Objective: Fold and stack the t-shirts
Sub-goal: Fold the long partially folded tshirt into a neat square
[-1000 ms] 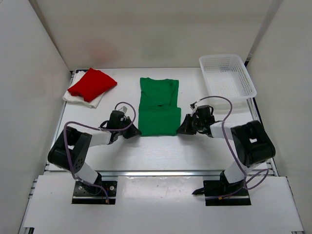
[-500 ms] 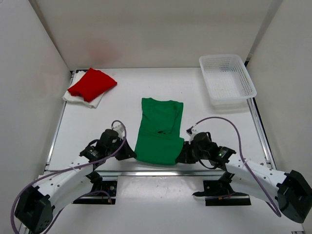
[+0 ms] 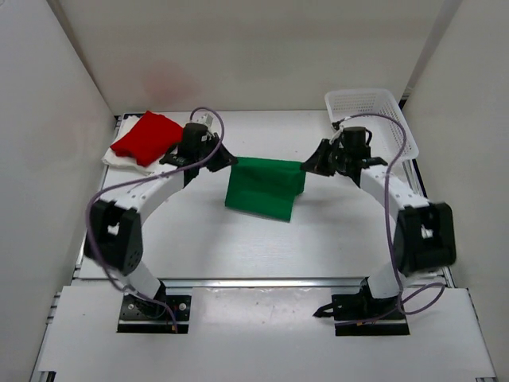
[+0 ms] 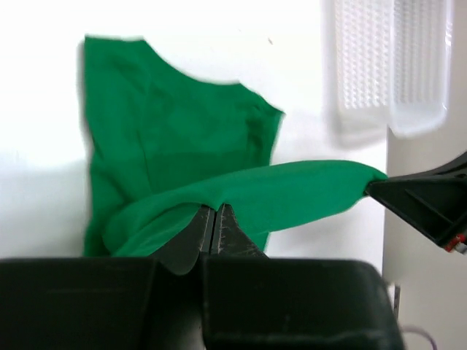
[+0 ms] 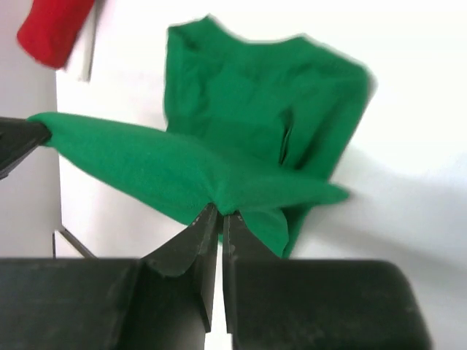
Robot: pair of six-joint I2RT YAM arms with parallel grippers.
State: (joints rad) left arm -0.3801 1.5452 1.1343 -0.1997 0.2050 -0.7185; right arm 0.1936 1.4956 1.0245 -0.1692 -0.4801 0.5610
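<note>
The green t-shirt (image 3: 262, 185) is held up off the table between both grippers, stretched along its upper edge, with the rest hanging down toward the table. My left gripper (image 3: 232, 162) is shut on its left corner; it shows in the left wrist view (image 4: 214, 210) pinching green cloth (image 4: 175, 146). My right gripper (image 3: 305, 166) is shut on the right corner, as the right wrist view (image 5: 220, 211) shows with the shirt (image 5: 255, 131). The red t-shirt (image 3: 147, 137) lies folded on the white t-shirt (image 3: 156, 166) at the far left.
A white mesh basket (image 3: 371, 127) stands at the far right corner, just behind the right arm; it also shows in the left wrist view (image 4: 387, 65). White walls close in the table on the left, back and right.
Both grippers have carried the shirt's near edge from the front of the table up and back toward the far side. The shirt went from lying flat to hanging folded between them.
</note>
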